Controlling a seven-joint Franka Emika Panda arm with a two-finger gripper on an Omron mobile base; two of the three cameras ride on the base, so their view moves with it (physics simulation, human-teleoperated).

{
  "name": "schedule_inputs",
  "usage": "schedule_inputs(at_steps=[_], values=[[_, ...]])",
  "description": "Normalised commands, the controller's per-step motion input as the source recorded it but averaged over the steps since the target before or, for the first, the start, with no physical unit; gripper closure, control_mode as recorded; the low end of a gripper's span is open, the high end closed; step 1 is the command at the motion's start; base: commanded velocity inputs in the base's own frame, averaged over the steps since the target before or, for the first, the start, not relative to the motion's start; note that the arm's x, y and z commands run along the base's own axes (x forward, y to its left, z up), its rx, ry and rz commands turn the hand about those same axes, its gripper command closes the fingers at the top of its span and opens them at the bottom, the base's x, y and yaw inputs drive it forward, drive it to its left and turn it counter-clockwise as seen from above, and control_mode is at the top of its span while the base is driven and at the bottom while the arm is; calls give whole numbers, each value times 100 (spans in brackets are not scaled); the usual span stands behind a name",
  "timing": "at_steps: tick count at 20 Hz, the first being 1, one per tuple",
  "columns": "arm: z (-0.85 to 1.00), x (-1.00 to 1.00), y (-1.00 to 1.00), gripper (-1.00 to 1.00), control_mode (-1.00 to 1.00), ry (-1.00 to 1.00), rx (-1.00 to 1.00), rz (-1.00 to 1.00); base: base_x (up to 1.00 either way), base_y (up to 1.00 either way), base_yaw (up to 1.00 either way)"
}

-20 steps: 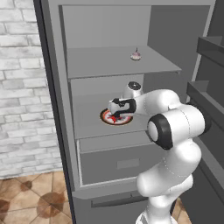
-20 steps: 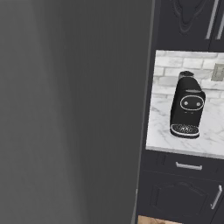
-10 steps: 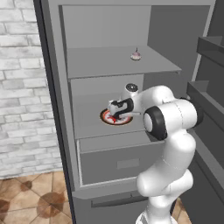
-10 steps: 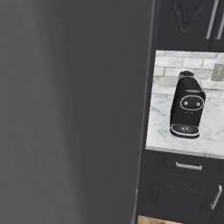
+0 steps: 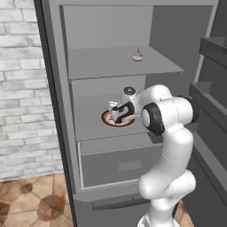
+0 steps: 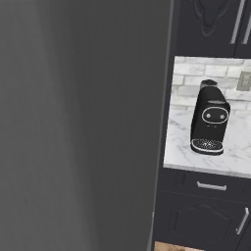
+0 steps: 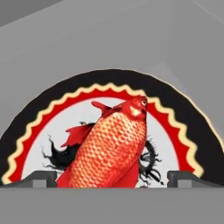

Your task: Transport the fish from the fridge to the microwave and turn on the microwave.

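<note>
A red-orange scaly fish (image 7: 111, 148) lies on a round plate (image 7: 183, 118) with a black and red rim, on the fridge's (image 5: 111, 66) middle shelf. My gripper (image 7: 111, 178) hangs open just over the fish, one dark fingertip (image 7: 41, 178) on each side of its body and neither touching it. From the left base camera the gripper (image 5: 119, 114) sits low over the plate (image 5: 107, 119), and the hand hides the fish. The microwave is out of view.
A small pinkish cupcake-like item (image 5: 138, 56) stands on the upper shelf. Below the plate's shelf is a closed drawer (image 5: 119, 164). The open fridge door (image 6: 83, 122) blocks much of the right base view; a black coffee machine (image 6: 210, 120) stands on a marble counter (image 6: 235, 152) beyond it.
The hand has come down a little closer over the plate inside the fridge. The jaws stay open.
</note>
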Motion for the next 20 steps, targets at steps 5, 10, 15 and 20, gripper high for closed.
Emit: schedule_inputs(at_steps=[5,10,15,20], values=[[-26,29,0,-100,-100,4,0,-11,0,0,0],[-33,32,2,-100,-100,5,0,-7,0,0,0],[-50,38,22,100,-100,8,0,-4,0,0,0],[-57,20,12,100,-100,13,3,-6,0,0,0]])
